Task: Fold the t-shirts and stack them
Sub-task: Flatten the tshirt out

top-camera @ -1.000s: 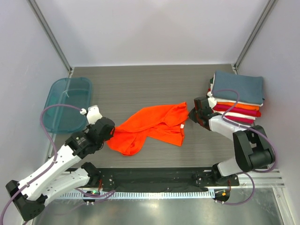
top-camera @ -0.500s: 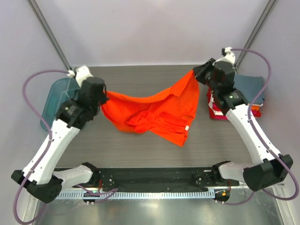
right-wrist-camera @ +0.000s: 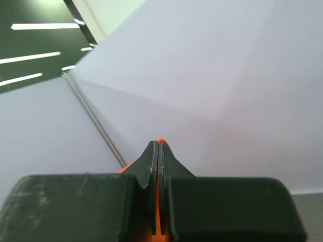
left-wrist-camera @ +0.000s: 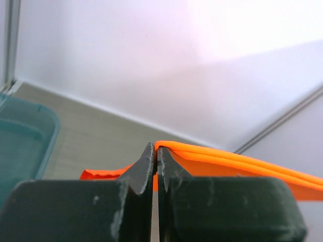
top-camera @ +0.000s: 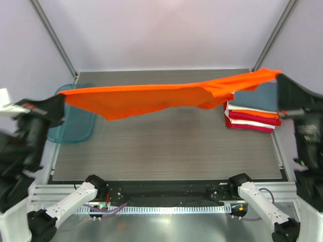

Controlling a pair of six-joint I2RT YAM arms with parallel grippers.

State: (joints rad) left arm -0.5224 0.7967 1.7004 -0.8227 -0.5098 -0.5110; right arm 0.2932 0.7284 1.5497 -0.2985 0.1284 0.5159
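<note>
The bright orange t-shirt [top-camera: 151, 98] hangs stretched wide in the air above the table, held at both ends. My left gripper [top-camera: 61, 100] is shut on its left end; in the left wrist view the cloth [left-wrist-camera: 227, 161] comes out of the closed gripper [left-wrist-camera: 155, 148]. My right gripper [top-camera: 279, 76] is shut on the right end, high up; only a sliver of orange [right-wrist-camera: 160, 141] shows at the gripper [right-wrist-camera: 158, 145]. A stack of folded t-shirts [top-camera: 252, 120], white, orange and crimson with blue-grey on top, lies at the table's right edge, partly hidden by the held shirt.
A translucent teal plastic tub [top-camera: 75, 128] sits at the left edge of the table, also in the left wrist view [left-wrist-camera: 22, 146]. Grey wood-grain table [top-camera: 166, 146] with white walls round it. Both arms are raised close to the camera.
Both arms have lifted and spread far apart. The orange shirt went from a heap on the table, to hanging slack, to pulled taut in the air.
</note>
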